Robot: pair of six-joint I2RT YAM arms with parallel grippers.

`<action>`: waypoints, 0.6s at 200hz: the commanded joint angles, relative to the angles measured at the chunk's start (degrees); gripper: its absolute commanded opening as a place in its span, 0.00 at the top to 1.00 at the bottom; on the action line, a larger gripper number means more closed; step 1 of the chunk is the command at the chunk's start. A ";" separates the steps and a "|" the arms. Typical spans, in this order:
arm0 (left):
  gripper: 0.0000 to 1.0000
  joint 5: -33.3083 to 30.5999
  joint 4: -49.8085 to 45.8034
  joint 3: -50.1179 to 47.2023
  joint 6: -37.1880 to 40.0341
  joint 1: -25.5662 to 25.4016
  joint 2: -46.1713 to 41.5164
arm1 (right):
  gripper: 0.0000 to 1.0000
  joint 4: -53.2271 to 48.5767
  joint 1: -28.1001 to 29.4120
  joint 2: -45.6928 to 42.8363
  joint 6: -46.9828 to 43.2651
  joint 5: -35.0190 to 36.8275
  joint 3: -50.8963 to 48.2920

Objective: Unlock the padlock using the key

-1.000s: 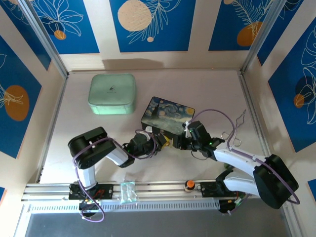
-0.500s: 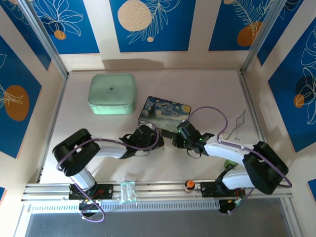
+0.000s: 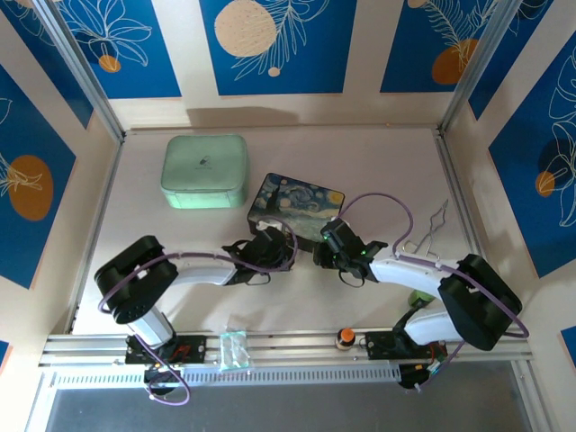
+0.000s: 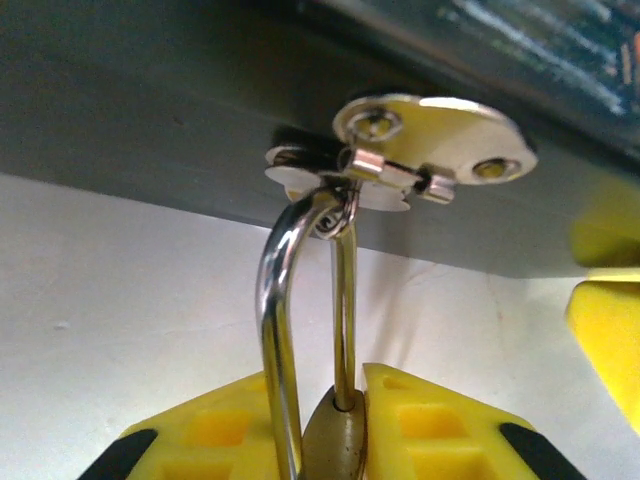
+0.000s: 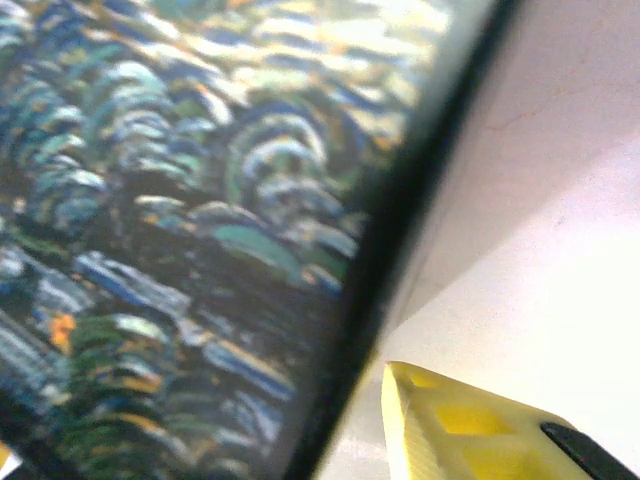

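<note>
**Padlock on the box hasp, both grippers drawn in close**

The pale tabletop point(image 3: 387, 171) is closed in by patterned walls point(image 3: 270, 45) on three sides and by a metal rail point(image 3: 288, 345) along the near edge. Bare room is left at the far right and along the near strip before the rail. A mint-green rounded case point(image 3: 204, 171) lies at the far left, apart from the dark painted box point(image 3: 297, 202) at mid-table. A bent wire tool point(image 3: 430, 236) lies near the right wall.

The tiny brass-gold padlock point(image 4: 335, 445) is found at the box's near side, its silver shackle point(image 4: 285, 300) threaded through the silver hasp point(image 4: 430, 150). The left gripper point(image 3: 273, 245) is set narrow, its yellow fingers point(image 4: 225, 435) flanking the brass body; whether the body is pinched cannot be told. The right gripper point(image 3: 324, 250) is placed just beside the box's edge, with one yellow finger point(image 5: 470, 430) seen; how far it is opened cannot be told.
</note>
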 commanded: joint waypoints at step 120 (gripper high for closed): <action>0.88 -17.43 -18.60 3.81 3.43 -6.56 2.84 | 0.64 1.54 0.90 2.76 1.30 1.88 0.91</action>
